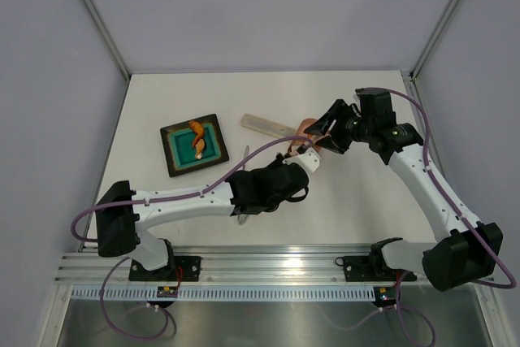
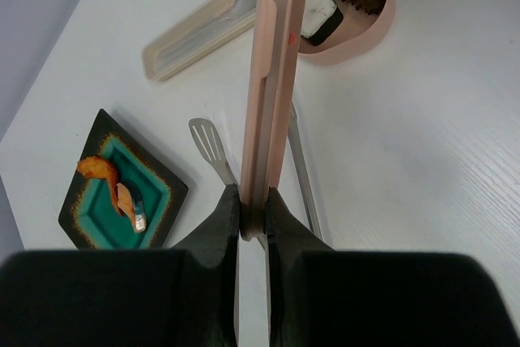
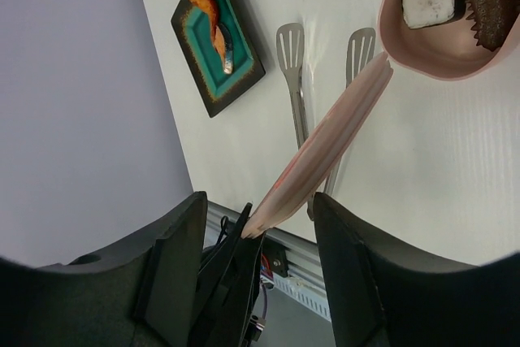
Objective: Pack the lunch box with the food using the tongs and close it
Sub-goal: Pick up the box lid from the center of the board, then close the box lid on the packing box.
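Left wrist view: left gripper clamped on lid, edge-on toward 12 o'clock, box at 1 o'clock, right gripper spread either side of lid; tip it flat, centre over box, press.

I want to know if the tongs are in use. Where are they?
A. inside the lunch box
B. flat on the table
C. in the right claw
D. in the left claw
B: the tongs lie on the table, untouched, while the left claw grips the lid instead.
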Robot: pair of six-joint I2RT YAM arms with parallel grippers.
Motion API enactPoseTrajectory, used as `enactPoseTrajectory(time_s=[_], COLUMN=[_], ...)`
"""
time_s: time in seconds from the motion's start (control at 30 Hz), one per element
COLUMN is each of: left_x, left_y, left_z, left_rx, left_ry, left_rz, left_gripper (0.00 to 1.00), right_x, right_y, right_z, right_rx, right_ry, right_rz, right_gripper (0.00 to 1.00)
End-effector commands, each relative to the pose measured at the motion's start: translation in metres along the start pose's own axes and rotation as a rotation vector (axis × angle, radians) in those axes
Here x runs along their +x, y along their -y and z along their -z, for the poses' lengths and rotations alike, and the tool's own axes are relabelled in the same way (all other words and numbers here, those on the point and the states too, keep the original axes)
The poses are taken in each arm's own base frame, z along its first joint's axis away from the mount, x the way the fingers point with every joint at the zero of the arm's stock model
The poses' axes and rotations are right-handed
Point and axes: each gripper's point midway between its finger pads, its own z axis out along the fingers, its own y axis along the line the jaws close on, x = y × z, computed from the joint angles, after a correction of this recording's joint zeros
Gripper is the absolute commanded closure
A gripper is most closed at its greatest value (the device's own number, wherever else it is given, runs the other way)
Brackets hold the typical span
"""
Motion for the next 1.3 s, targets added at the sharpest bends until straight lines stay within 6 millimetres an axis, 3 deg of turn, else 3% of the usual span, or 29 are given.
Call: enactPoseTrajectory(time_s=[0.0,0.27,0.4,0.43,0.47,0.53,0.57,0.73,0.83,1.0,1.07,1.1,1.13,1.27], left_x=[-0.035,-0.034,-0.031,-0.030,-0.029,-0.028,-0.026,-0.026,-0.031,-0.039,-0.039,-0.038,-0.037,-0.030], left_y=[-0.014,-0.016,-0.018,-0.020,-0.021,-0.022,-0.022,-0.021,-0.024,-0.051,-0.063,-0.074,-0.076,-0.108], left_z=[0.007,0.008,0.009,0.009,0.009,0.011,0.011,0.016,0.026,0.054,0.060,0.070,0.074,0.090], left_rx=[-0.067,-0.099,-0.130,-0.142,-0.153,-0.154,-0.151,-0.116,-0.086,-0.054,-0.036,-0.023,0.005,0.010], left_ry=[0.084,0.084,0.083,0.081,0.079,0.080,0.078,0.088,0.107,0.144,0.149,0.163,0.165,0.193], left_rz=[0.047,0.016,0.011,0.017,0.018,0.033,0.031,0.089,0.137,0.280,0.346,0.406,0.436,0.566], left_gripper=[1.00,1.00,1.00,1.00,1.00,0.99,0.94,0.21,0.01,0.01,0.01,0.01,0.01,0.01], right_x=[0.006,0.007,0.006,0.005,0.004,0.003,0.000,-0.004,-0.008,-0.022,-0.027,-0.042,-0.043,-0.065], right_y=[-0.001,0.009,0.013,0.015,0.017,0.019,0.019,0.016,0.015,0.016,0.013,0.020,0.009,0.017], right_z=[-0.001,-0.013,-0.015,-0.015,-0.015,-0.014,-0.014,-0.013,-0.013,-0.015,-0.017,-0.013,-0.009,-0.016], right_rx=[-0.001,0.028,0.038,0.045,0.056,0.066,0.068,0.054,0.056,0.048,-0.020,-0.040,-0.145,-0.241], right_ry=[-0.025,-0.040,-0.030,-0.025,-0.017,-0.007,0.004,0.015,0.025,0.031,0.001,0.015,-0.022,-0.098], right_rz=[0.018,0.020,0.029,0.035,0.037,0.046,0.053,0.107,0.149,0.269,0.327,0.309,0.319,0.291], right_gripper=[0.38,0.57,0.81,0.95,1.00,1.00,1.00,1.00,1.00,1.00,1.00,1.00,1.00,1.00])
